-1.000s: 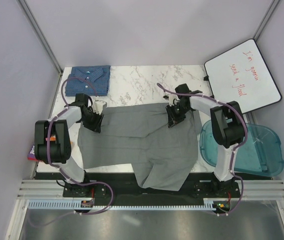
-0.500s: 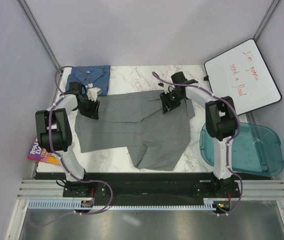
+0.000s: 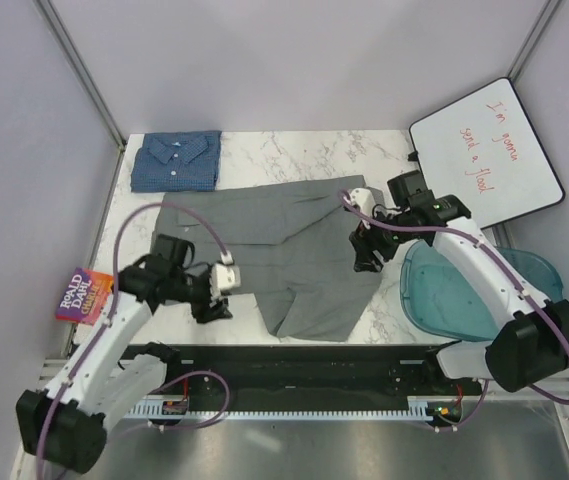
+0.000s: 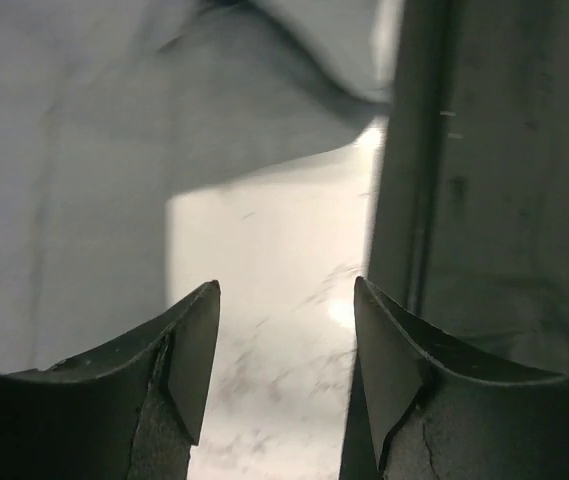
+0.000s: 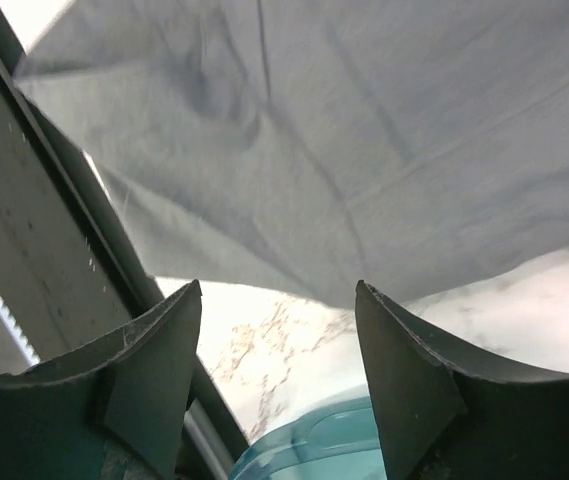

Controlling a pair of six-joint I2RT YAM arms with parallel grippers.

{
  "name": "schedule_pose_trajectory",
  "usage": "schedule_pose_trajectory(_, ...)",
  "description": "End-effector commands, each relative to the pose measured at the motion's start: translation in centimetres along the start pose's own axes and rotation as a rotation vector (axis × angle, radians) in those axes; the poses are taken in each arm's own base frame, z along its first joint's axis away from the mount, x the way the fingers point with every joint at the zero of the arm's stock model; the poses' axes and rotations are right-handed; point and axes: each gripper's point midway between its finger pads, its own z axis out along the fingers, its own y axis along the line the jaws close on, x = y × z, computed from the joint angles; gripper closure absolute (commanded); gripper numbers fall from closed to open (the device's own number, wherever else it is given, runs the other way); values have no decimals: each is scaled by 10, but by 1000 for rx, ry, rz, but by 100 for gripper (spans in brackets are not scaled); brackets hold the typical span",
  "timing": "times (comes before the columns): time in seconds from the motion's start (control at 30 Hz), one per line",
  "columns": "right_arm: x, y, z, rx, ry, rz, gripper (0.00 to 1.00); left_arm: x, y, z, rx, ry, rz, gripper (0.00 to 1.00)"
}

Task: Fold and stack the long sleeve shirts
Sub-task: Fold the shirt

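Note:
The plain grey shirt lies spread on the marble table, its lower part hanging toward the near edge. It also shows in the left wrist view and the right wrist view. The blue checked shirt lies folded at the far left corner. My left gripper is open and empty above bare table by the grey shirt's near left edge. My right gripper is open and empty at the shirt's right edge.
A teal plastic bin stands at the right of the table and shows in the right wrist view. A whiteboard leans at the far right. A colourful paperback book lies at the left edge. A dark rail runs along the near edge.
Both grippers have let go of the grey shirt's far edge and drawn back toward the near side, left to the near left, right to the right edge. The shirt now lies flat.

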Motion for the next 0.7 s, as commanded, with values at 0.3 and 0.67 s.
schedule_pose_trajectory(0.3, 82, 15, 31, 19, 128, -351, 37, 38, -3, 23, -84, 109, 31, 50)
schedule_pose_trajectory(0.67, 95, 27, 80, 10, 210, -613, 41, 108, 32, -30, -67, 294, -207, 47)
